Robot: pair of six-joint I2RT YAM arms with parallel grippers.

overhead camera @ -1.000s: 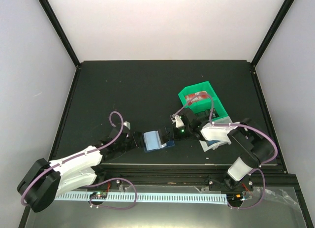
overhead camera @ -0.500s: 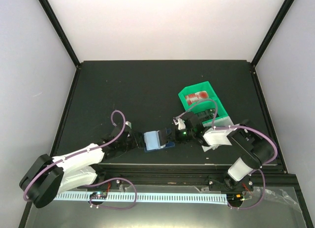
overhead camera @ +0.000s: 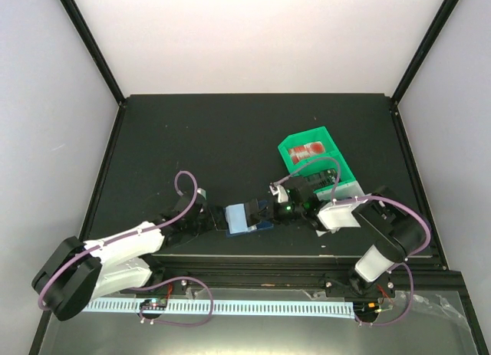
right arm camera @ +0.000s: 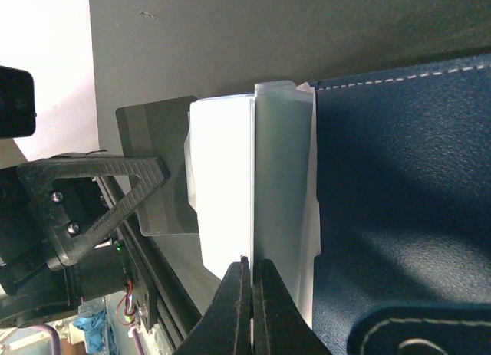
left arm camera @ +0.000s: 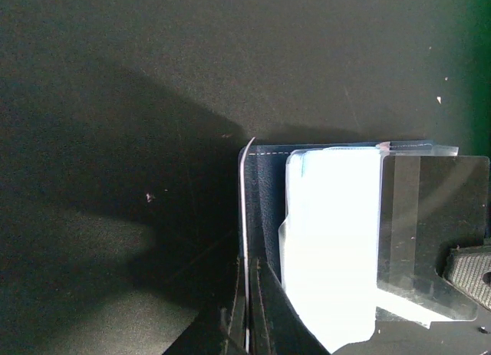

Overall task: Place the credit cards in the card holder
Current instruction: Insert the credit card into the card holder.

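Overhead, green bin [overhead camera: 343, 169], up close only, left hand [left arm camera: 247, 328], right hand [right arm camera: 251, 272] clamped on card holder [left arm camera: 268, 194]

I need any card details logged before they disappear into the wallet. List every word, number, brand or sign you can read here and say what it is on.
No text can be read in any view.
Red-and-white card in the green plastic bin: some print, too small and blurred to read.
Dark navy folding card holder: plain apart from white stitching; its pale blue inner pockets show no lettering.
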